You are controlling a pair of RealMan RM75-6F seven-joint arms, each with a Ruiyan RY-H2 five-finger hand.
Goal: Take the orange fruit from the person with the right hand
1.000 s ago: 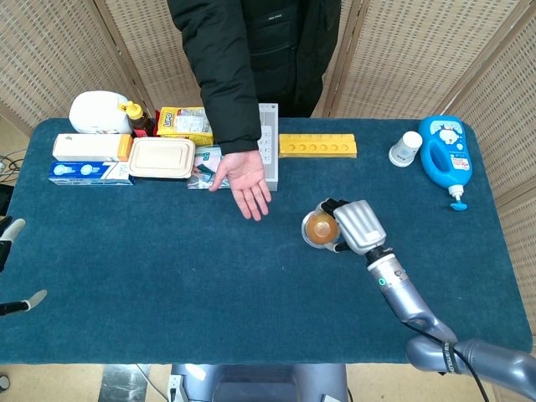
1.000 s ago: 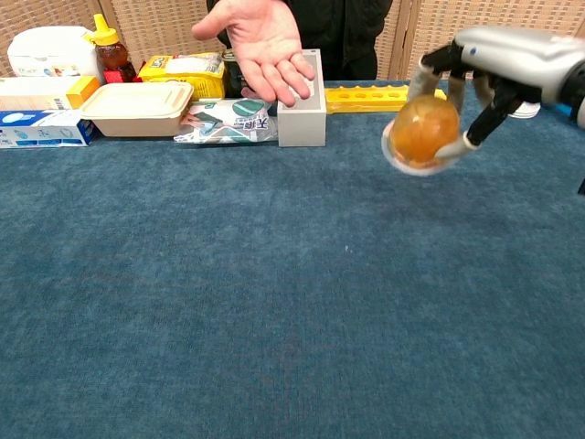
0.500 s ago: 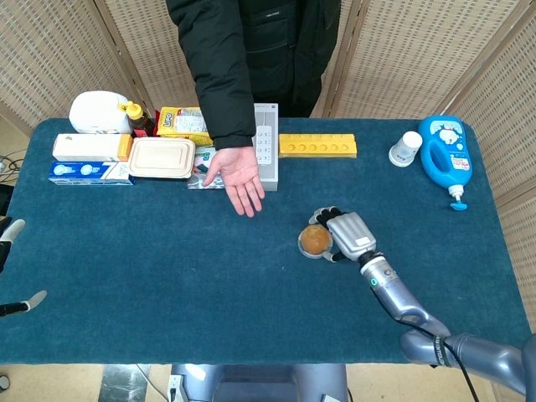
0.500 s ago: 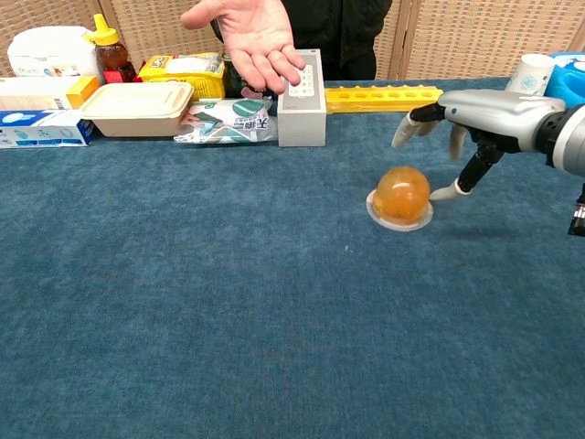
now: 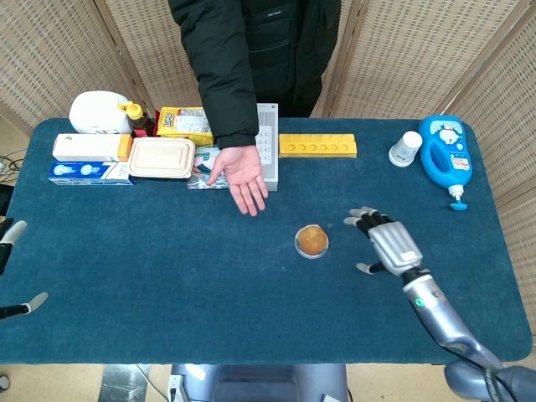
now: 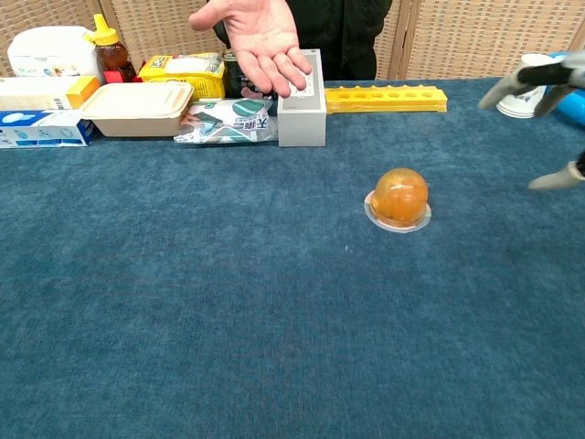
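Observation:
The orange fruit (image 5: pixel 312 241) (image 6: pixel 399 197) sits in a shallow clear cup on the blue table, near the middle, with nothing touching it. My right hand (image 5: pixel 387 243) (image 6: pixel 545 87) is off to its right, apart from it, fingers spread and holding nothing. In the chest view only its fingertips show at the right edge. The person's hand (image 5: pixel 244 176) (image 6: pixel 259 38) is held out palm up and empty over the table's far side. My left hand (image 5: pixel 12 268) shows only as pale tips at the left edge of the head view.
Along the far edge stand boxes (image 5: pixel 88 159), a beige lidded container (image 5: pixel 161 157), a honey bottle (image 5: pixel 134 117), a grey box (image 5: pixel 268 146), a yellow bar (image 5: pixel 317 146), a white cup (image 5: pixel 405 148) and a blue detergent bottle (image 5: pixel 445 156).
My right hand lowered the orange fruit onto the table, let go of it and pulled away to the right. The person's hand stayed held out.

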